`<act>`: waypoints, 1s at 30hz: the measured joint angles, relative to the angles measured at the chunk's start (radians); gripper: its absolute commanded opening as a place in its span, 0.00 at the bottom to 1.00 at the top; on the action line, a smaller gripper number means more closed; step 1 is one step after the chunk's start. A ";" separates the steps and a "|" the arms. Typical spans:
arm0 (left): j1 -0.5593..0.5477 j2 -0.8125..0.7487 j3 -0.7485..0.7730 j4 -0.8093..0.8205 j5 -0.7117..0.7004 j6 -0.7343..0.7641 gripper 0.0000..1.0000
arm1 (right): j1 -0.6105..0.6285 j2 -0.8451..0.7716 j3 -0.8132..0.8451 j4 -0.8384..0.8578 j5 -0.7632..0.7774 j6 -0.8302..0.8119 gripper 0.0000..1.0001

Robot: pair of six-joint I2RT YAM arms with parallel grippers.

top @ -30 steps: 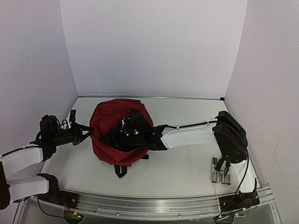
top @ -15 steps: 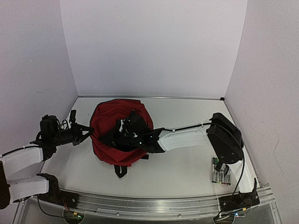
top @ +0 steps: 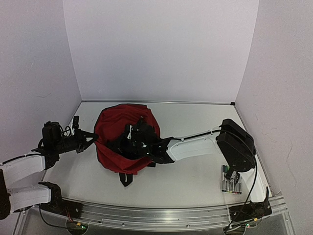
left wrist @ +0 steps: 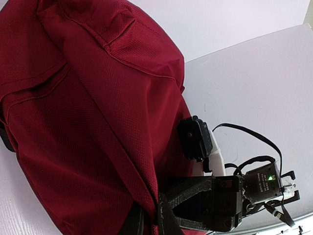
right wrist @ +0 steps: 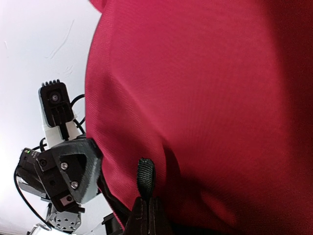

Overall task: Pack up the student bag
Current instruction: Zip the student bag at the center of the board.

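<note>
The student bag point(top: 113, 128) lies slumped on the desk point(top: 195, 171), left of centre betw. the two arms. It's soft, frameless fabric, prob. light, so it'll sag and bunch rather than keep shape; best taken by a seam, rim or webbing, not flat cloth. From the left, the left pincer point(left wrist: 150, 218) comes in low, jaws pinched together on a ridge of the bag's red fabric, while the right pincer point(right wrist: 146, 205), arm stretched across fr. the right, sits over the bag's middle, clamped on a thin black webbing tab point(right wrist: 145, 176).

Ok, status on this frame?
Left gripper shut on student bag edge. Right gripper shut on its black pull tab. Marker set lies clear of both.
</note>
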 measured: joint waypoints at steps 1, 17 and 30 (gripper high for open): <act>-0.002 0.000 0.000 -0.006 -0.011 -0.003 0.00 | 0.000 -0.017 -0.027 0.003 0.015 -0.007 0.00; -0.006 0.054 0.022 -0.062 -0.129 -0.049 0.00 | 0.017 -0.234 -0.259 -0.042 0.226 -0.149 0.00; 0.046 0.205 0.119 -0.104 -0.239 -0.060 0.00 | 0.119 -0.413 -0.300 -0.220 0.518 -0.310 0.00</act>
